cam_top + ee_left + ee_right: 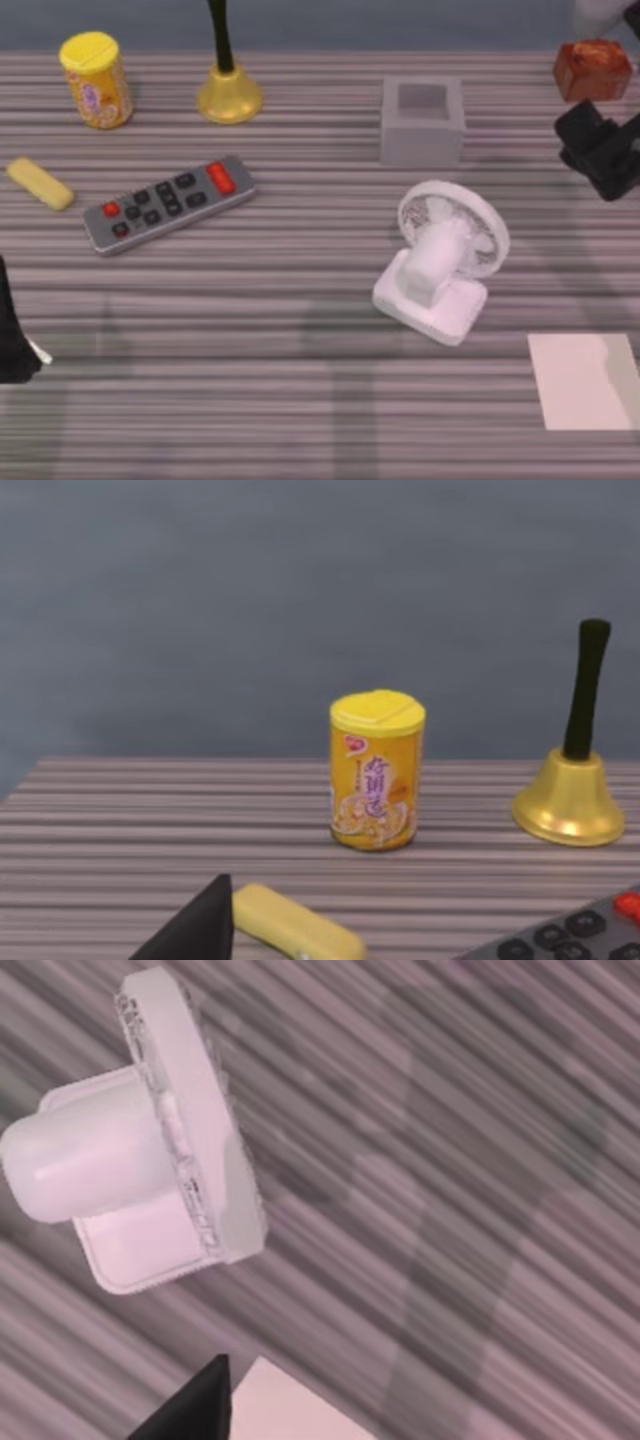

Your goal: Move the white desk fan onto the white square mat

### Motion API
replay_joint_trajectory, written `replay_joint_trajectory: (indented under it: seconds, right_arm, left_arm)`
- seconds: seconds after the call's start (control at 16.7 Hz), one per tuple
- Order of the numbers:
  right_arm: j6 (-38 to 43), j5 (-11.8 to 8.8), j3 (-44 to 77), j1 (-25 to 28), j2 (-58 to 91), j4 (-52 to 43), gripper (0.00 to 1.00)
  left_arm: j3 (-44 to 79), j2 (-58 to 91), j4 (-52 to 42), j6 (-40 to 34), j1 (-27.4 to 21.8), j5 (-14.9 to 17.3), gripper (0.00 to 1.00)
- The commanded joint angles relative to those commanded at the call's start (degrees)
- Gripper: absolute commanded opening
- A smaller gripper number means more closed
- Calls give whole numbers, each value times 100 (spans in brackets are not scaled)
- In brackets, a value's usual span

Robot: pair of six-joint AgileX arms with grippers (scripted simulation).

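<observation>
The white desk fan [440, 265] stands right of the table's centre, with its round grille head over a rounded base. The right wrist view shows this fan [130, 1180] from above. At the front right edge lies the white square mat [585, 380], flat and bare; a corner of the mat [290, 1410] shows in the right wrist view beside one black fingertip [205, 1400]. My right gripper [600, 150] hangs open at the far right, above and behind the fan, holding nothing. My left gripper [15, 340] is parked open at the left edge.
A pale grey hollow cube [422, 120] stands behind the fan. A grey remote [168, 203], a yellow bar [40, 184], a yellow can [95, 80] and a brass bell [228, 90] fill the left half. A red-brown block [592, 68] sits at the back right.
</observation>
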Motion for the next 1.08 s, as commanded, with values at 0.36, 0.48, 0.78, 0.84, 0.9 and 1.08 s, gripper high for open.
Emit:
replay_joint_trajectory:
  seconds: [0.36,0.48,0.78,0.84,0.9,1.08]
  right_arm:
    - [-629,18,3151,646,3125,-2029,100]
    - [-769,24,3818,788,3830,-2510,100]
    - [-916,31,4448,937,4538,-3040,100]
    - [-916,31,4448,937,4538,-3040,100]
    - [-916,31,4448,937,4538,-3040,100]
    - [-914,31,4415,911,4530,-3007,100]
  left_arm:
    - [0,0,0,0,0,0,100]
    - [0,0,0,0,0,0,100]
    - [0,0,0,0,0,0,100]
    - [0,0,0,0,0,0,100]
    - [0,0,0,0,0,0,100]
    - [0,0,0,0,0,0,100]
